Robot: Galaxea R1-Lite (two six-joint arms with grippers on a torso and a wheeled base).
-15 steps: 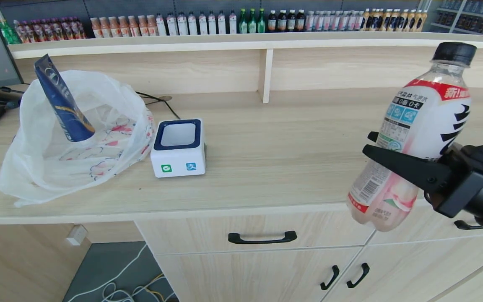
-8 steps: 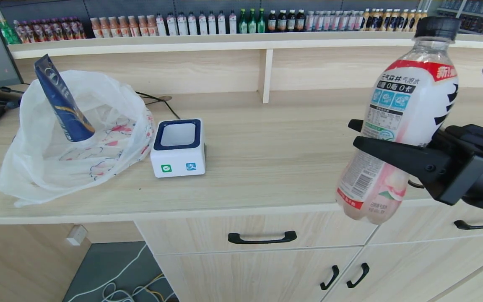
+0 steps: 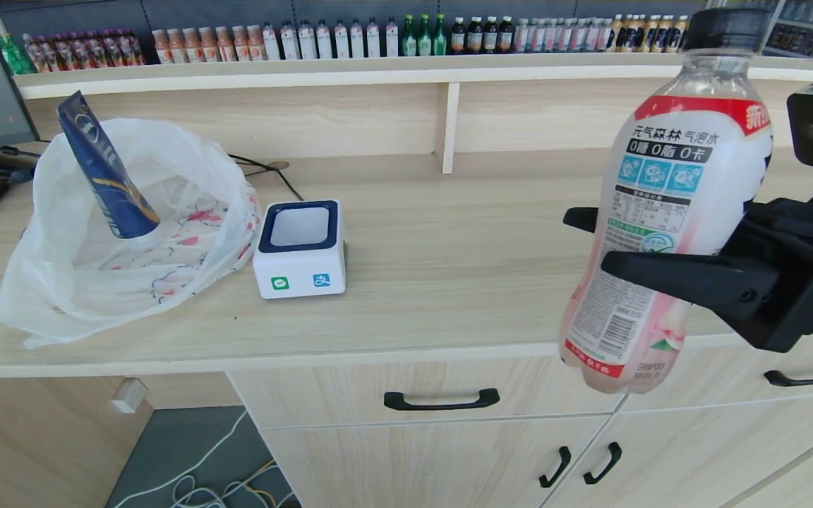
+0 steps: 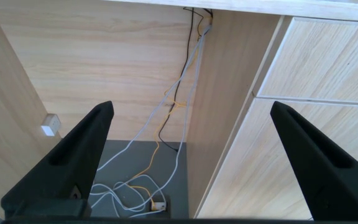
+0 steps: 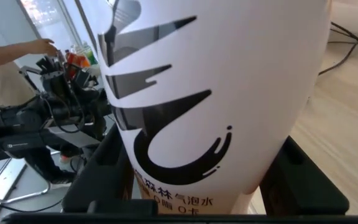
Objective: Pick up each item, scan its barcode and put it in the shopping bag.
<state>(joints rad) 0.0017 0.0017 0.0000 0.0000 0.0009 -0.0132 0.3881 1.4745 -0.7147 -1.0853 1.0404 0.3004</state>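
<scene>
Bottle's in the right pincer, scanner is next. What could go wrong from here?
1. The bottle is tall and the right pincer clamps it around its middle, so it may tilt or slip in transit.
2. Its barcode sits low on the side, while the scanner window faces up, so the read might fail unless tilted.
3. The shopping bag slumps around a leaning blue tube; the bottle could snag its rim.

The bottle [image 3: 667,212] is pale pink below and white above, with a red band under a black cap and black brush strokes on one side. The bag [image 3: 46,282] is milky white with pink flowers. The tube [image 3: 110,183] is dark blue with a gold stripe. The scanner [image 3: 299,271] is white with a navy frame on top. The bench [image 3: 463,247] is pale wood grain, and the handles [image 3: 442,401] are black.
</scene>
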